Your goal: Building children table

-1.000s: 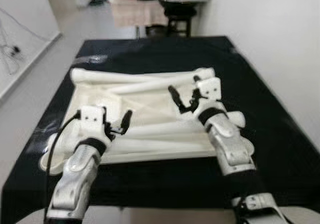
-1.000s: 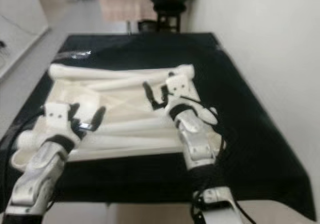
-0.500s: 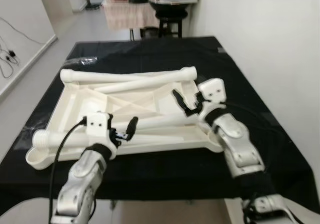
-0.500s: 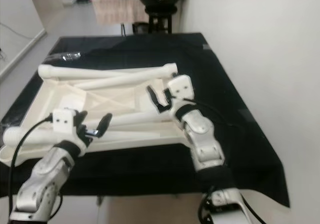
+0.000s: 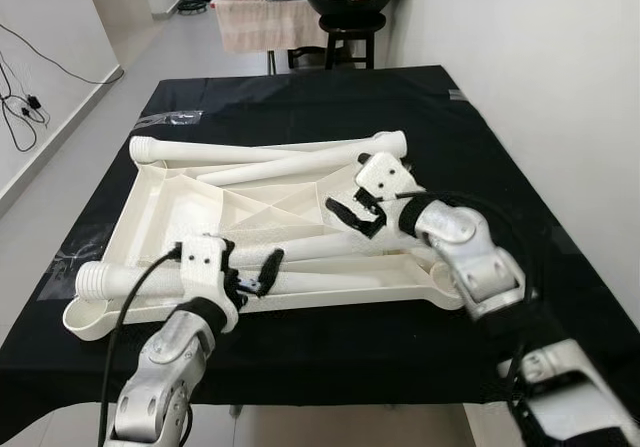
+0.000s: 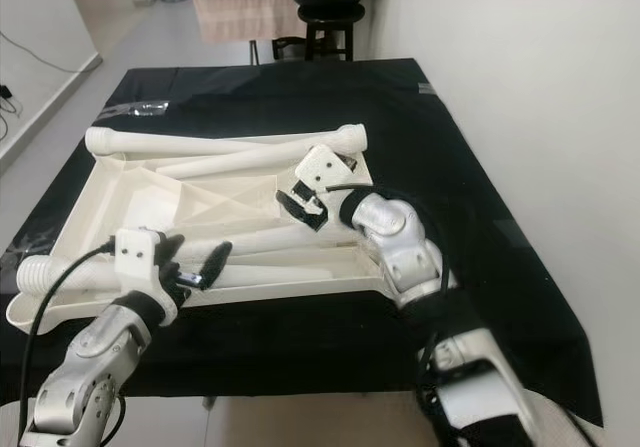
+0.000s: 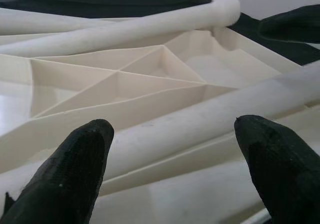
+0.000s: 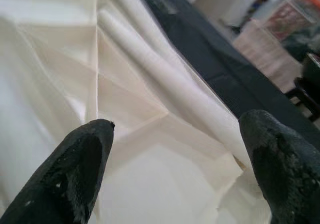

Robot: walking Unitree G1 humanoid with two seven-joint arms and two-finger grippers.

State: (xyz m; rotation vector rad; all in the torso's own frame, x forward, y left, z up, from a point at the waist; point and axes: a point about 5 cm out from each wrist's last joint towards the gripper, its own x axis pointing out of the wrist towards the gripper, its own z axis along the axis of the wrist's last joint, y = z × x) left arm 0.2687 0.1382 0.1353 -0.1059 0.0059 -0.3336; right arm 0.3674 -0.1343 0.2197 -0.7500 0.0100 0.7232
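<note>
An upturned white plastic tabletop [image 5: 165, 202] with ribs on its underside lies on the black-covered table [image 5: 300, 97]. Several white tube legs rest on it: one along the far rim [image 5: 250, 152], one slanting beside it [image 5: 290, 170], and two near the front [image 5: 130, 279]. My left gripper [image 5: 250, 270] hovers open at the front left. In the left wrist view its fingers [image 7: 75, 169] straddle a leg [image 7: 200, 129] without touching it. My right gripper [image 5: 350, 212] hangs open over the ribbed middle right [image 8: 150, 114], holding nothing.
A white wall runs close along the table's right side. Beyond the far edge stand a black stool [image 5: 348, 17] and a cloth-draped table [image 5: 260, 22]. Cables [image 5: 25, 97] hang on the wall at the left. Bare black cloth surrounds the tabletop.
The head view has shifted and sharpened. My right forearm has swung so its elbow sits further right, with the gripper turned in over the tabletop's middle. The left gripper stays by the front legs.
</note>
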